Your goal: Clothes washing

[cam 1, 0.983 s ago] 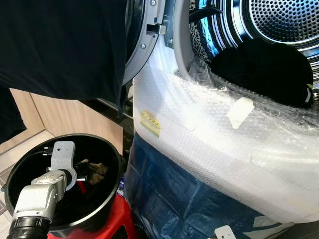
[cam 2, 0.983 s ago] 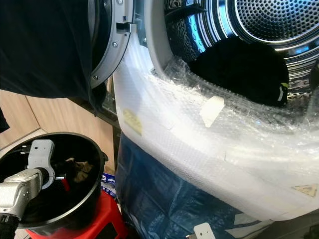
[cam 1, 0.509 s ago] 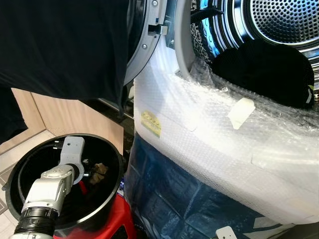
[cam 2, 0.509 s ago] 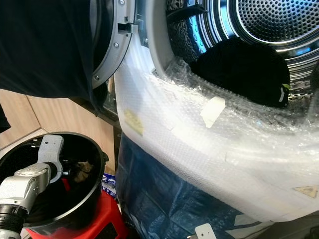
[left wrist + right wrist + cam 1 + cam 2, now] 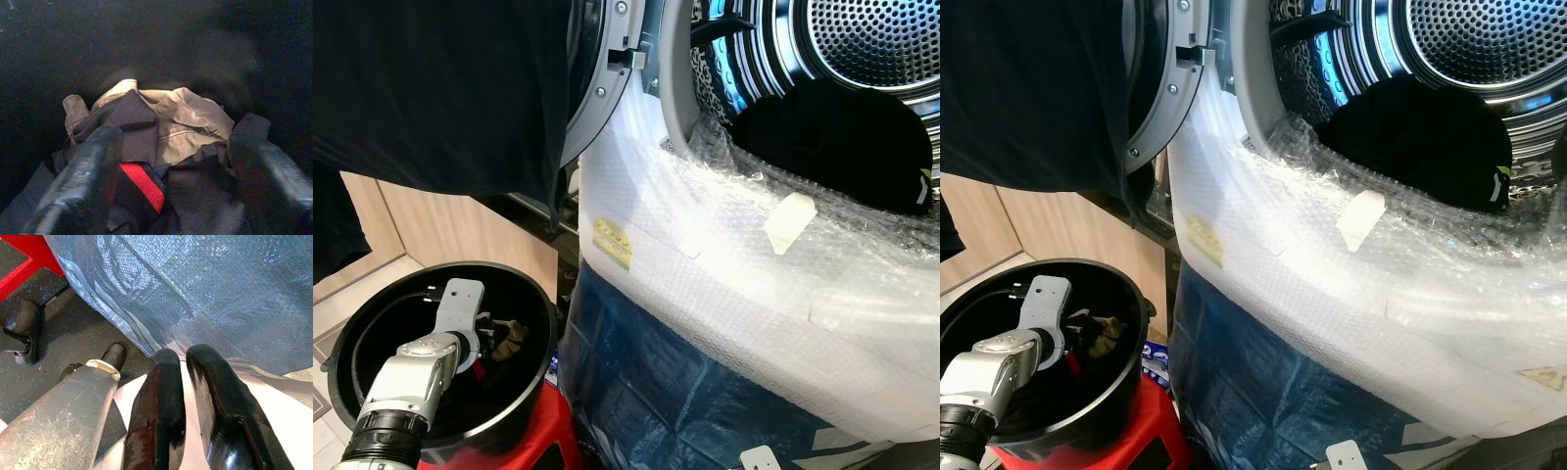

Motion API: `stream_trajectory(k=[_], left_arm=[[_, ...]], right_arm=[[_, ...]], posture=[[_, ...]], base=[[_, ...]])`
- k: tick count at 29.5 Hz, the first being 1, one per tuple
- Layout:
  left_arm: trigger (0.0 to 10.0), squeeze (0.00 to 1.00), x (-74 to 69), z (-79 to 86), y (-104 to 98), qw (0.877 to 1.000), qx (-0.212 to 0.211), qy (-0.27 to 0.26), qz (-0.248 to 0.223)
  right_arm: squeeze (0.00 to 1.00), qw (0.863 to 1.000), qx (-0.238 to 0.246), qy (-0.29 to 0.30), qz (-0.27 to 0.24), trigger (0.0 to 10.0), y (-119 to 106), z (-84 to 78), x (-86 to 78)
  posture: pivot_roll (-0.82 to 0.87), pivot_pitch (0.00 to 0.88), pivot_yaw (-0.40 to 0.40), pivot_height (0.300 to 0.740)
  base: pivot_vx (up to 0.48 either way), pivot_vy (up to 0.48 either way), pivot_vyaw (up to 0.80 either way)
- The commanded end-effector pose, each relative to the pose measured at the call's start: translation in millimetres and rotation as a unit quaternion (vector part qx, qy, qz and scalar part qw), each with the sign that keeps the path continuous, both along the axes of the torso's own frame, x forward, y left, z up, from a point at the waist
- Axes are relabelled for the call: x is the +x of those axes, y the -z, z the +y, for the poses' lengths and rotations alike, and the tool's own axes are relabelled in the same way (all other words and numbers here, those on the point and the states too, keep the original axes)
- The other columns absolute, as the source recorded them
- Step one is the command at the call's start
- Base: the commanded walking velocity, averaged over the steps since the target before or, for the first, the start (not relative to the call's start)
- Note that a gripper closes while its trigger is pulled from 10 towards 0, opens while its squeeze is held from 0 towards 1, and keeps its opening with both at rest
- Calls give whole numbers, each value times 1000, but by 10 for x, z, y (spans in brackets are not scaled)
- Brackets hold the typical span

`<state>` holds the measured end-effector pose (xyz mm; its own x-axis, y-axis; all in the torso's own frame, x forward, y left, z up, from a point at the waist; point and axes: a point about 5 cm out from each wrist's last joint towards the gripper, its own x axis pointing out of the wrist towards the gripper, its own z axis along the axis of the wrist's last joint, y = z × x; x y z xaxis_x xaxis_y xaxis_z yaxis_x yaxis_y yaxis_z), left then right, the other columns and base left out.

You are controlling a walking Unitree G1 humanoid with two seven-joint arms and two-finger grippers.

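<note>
Left gripper [image 5: 171,161]: your fingers spread wide, holding nothing, over the clothes [image 5: 161,132] at the bucket's [image 5: 543,338] bottom.
Handling: soft, light, limp; pinch the tan fold.
Right gripper [image 5: 183,382]: closed, idle.
Drum [image 5: 871,39]: dark garment [image 5: 832,137] inside.

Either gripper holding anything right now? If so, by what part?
Nothing held. The left gripper is open inside the black bucket, fingers spread above the beige garment. The right gripper hangs shut on nothing beside the blue wrap.
</note>
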<state>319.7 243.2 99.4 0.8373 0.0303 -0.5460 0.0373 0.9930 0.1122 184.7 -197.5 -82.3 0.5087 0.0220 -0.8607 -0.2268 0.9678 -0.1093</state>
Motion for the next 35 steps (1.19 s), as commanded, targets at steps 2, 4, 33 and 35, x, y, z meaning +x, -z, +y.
stream_trajectory(k=[2, 4, 33, 35], left_arm=[[10000, 1000, -16, -12, 60, 999, 16, 16, 29], [10000, 1000, -10, -28, 72, 999, 18, 29, 33], [10000, 0, -289, -15, 800, 982, 108, 27, 155], [10000, 0, -311, -22, 855, 980, 110, 25, 162]], right_arm=[[0, 1000, -1, 12, 4, 10000, 12, -25, -31], [0, 1000, 1, 13, 4, 10000, 14, -15, -31], [0, 1000, -2, -3, 17, 10000, 45, -1, -95], [0, 1000, -2, -4, 17, 10000, 46, -2, -97]], posture=[[117, 24, -118, 740], [114, 26, -119, 740], [117, 8, -130, 740], [115, 9, -134, 740]], base=[[0, 0, 0], [0, 0, 0], [0, 0, 0], [0, 0, 0]])
